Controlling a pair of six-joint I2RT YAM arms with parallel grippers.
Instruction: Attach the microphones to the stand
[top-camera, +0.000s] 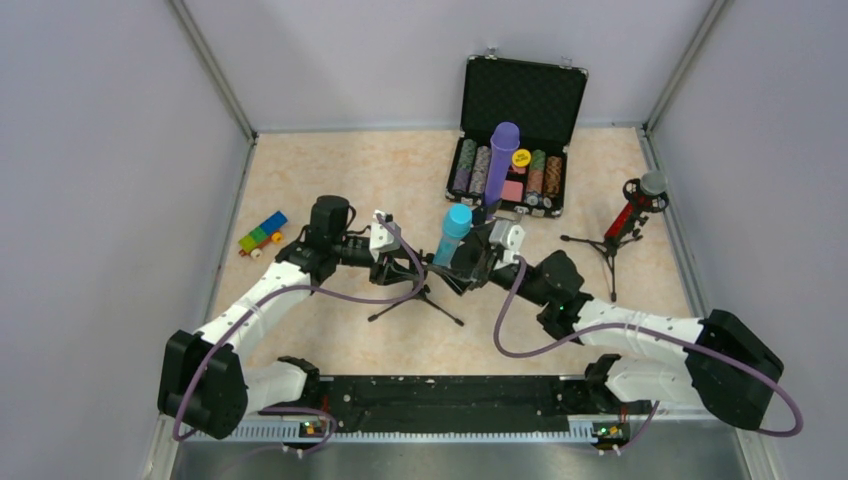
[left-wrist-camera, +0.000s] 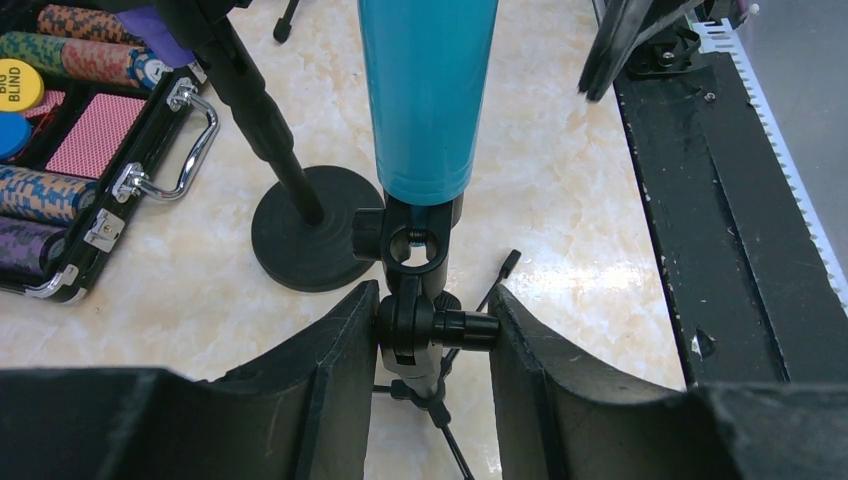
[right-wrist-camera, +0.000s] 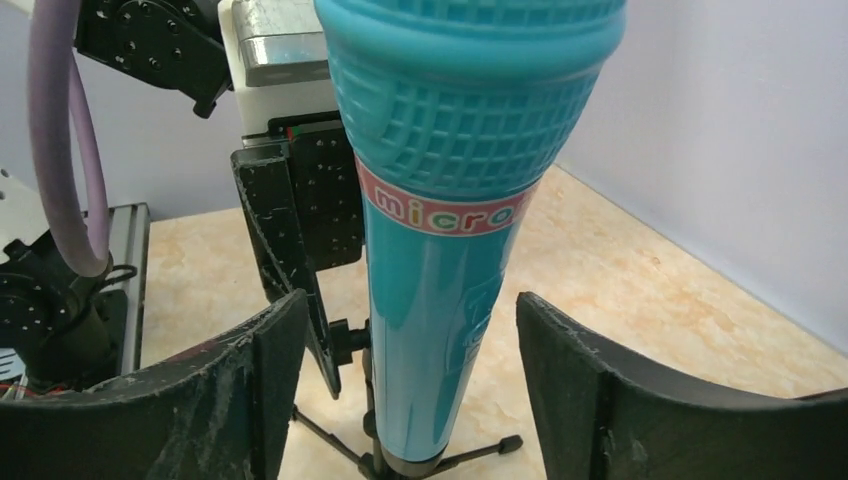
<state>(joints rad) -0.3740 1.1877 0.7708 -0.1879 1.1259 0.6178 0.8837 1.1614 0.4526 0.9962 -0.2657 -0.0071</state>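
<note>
Left gripper (left-wrist-camera: 432, 312), lower centre, clamps the tripod stand (left-wrist-camera: 412, 248). Right gripper (right-wrist-camera: 410, 310) flanks the teal microphone (right-wrist-camera: 440, 240) with jaws apart. If poorly seated, it could topple.

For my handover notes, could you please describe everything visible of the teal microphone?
The teal microphone looks like glossy plastic, with a moulded grid head, a red band lettered "micro" and a tapering handle. It stands upright mid-table, its bottom end seated in the black holder of a small tripod stand. The right gripper is open, its fingers flanking the handle without touching it. The left gripper clamps the stand's joint just below.
</note>
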